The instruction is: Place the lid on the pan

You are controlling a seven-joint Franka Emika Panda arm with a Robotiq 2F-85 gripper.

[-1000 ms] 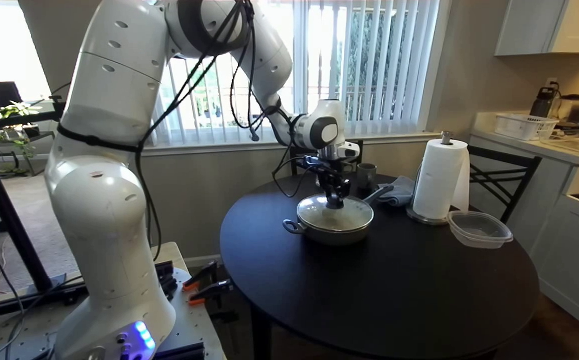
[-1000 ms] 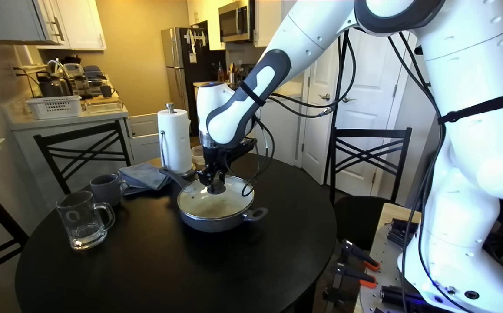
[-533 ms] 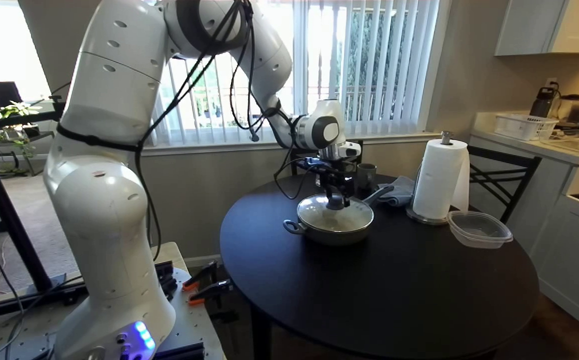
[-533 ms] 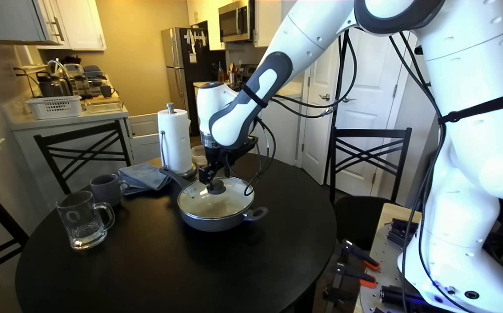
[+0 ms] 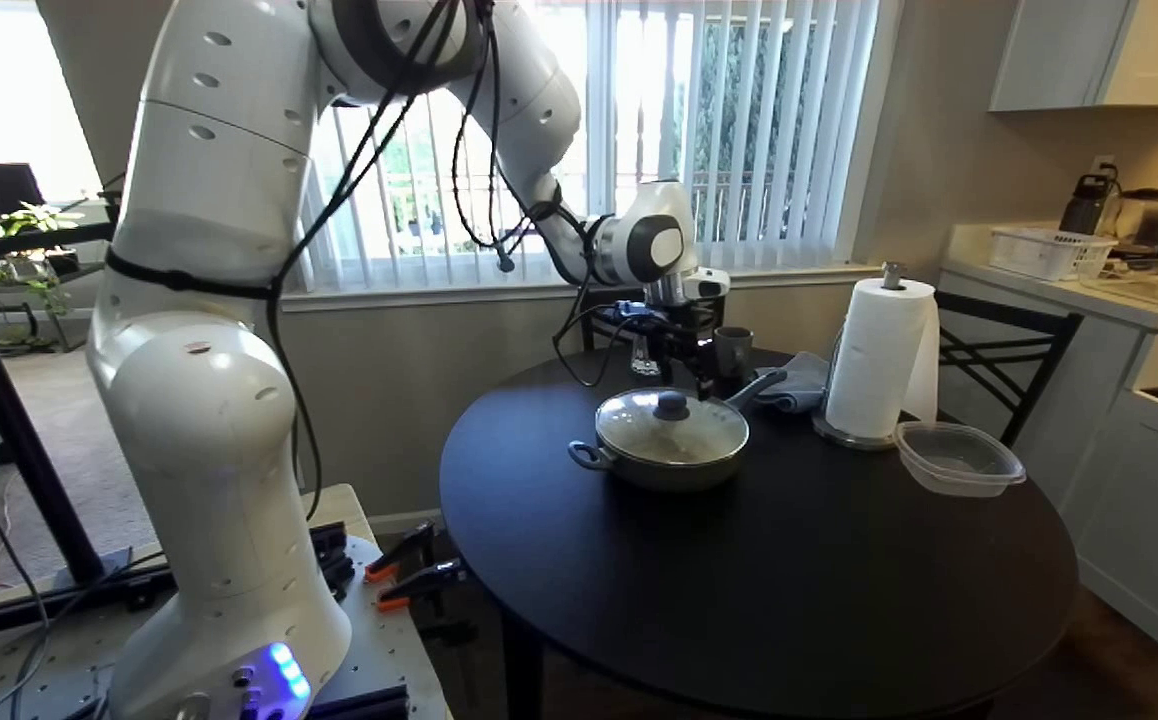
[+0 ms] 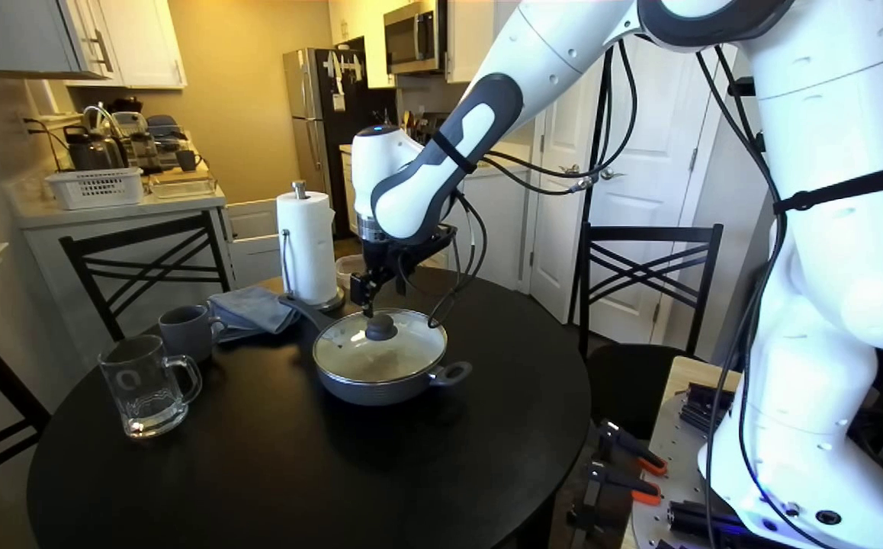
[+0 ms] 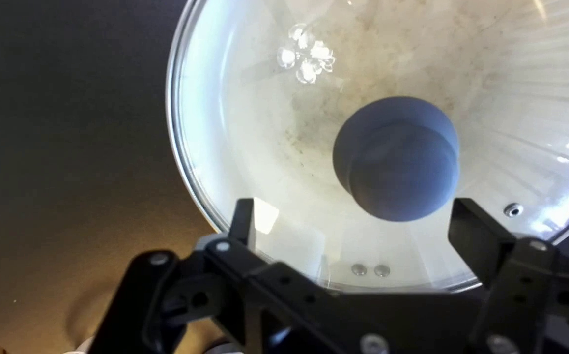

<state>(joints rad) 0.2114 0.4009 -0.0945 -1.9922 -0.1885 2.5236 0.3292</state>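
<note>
Lid (image 5: 674, 437) sat on pan (image 5: 676, 476), toward robot-side edge of table (image 5: 799, 570). Tool (image 7: 353, 222) hung spread, not holding knob (image 7: 398, 160). Release step looked complete; next move likely called for clean upward retreat.

Lid (image 6: 380, 354) seated on pan (image 6: 377, 394), both level.
Lid: round, clear glass, thin metal rim, rounded blue-grey knob (image 7: 396, 160) at centre, facing up; a small metal eyelet (image 7: 513, 210) sits in the glass between knob and rim. In both exterior views the lid's rim follows the pan's rim along the visible edge. Pan: round, dark grey outside, pale cream inside with brownish marks showing through the glass; upright on the table (image 6: 258, 488). A long handle (image 6: 306, 311) extends from one side, a short loop handle (image 6: 438, 379) from the opposite side.
</note>
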